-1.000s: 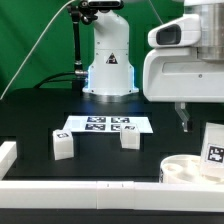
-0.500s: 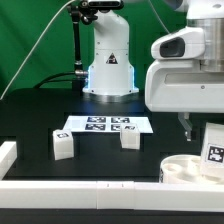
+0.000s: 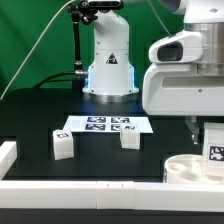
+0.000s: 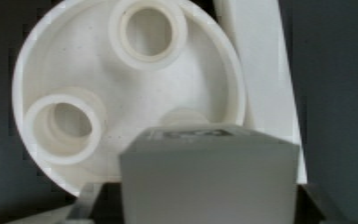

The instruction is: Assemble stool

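Two-finger gripper [image 4: 197,208] pinching, as far as the wrist view shows, a chunky white plastic block leg [image 4: 202,165] bearing a black-and-white square tag. Jaws narrowed to the block's width, contact faces themselves hidden. Leg held upright.

Just beyond the fingertips: low round white plastic drum seat [image 4: 123,90], holed face turned toward the wrist camera, with one round socket [image 4: 64,120] and a second socket [image 4: 153,30], both empty. Leg near the rim, already standing in a third socket.

For a clean step, probably: turn the leg in its socket to screw it in, keep it plumb, loosen only once it sits firm.

Well apart from the gripper, toward the exterior view's left, on the black table [image 3: 30,125]: a loose white block leg [image 3: 63,146] and a second loose leg [image 3: 130,139], with the thin flat white marker board [image 3: 105,125] just behind them.
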### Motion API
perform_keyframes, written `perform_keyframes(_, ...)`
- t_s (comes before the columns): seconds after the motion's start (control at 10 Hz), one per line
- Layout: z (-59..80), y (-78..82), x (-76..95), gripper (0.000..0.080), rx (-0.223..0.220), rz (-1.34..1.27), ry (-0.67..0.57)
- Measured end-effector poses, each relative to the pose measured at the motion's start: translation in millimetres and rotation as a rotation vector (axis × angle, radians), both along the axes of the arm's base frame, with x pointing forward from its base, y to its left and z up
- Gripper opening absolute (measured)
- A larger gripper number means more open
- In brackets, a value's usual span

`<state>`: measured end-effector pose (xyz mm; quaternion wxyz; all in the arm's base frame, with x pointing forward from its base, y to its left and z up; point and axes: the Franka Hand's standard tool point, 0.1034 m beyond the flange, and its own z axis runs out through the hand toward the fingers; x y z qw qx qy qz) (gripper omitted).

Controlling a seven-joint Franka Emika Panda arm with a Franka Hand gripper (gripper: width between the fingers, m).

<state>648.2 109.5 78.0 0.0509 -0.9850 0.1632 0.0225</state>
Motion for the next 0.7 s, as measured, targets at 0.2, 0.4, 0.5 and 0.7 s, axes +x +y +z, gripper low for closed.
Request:
perform_keyframes(0.2, -0.3, -2.2, 1.9, 0.0337, 0.03, -0.083, -0.002)
perform_keyframes(0.4, -1.0, -2.0, 1.0, 0.0338, 0.064, -0.373, -0.009)
perform_keyframes(0.5, -1.3, -1.2, 0.3, 0.0338, 0.072, -0.475, -0.014)
perform_keyframes(0.7, -2.0, 1.2, -1.4, 0.0338, 0.108, -0.706, -0.001)
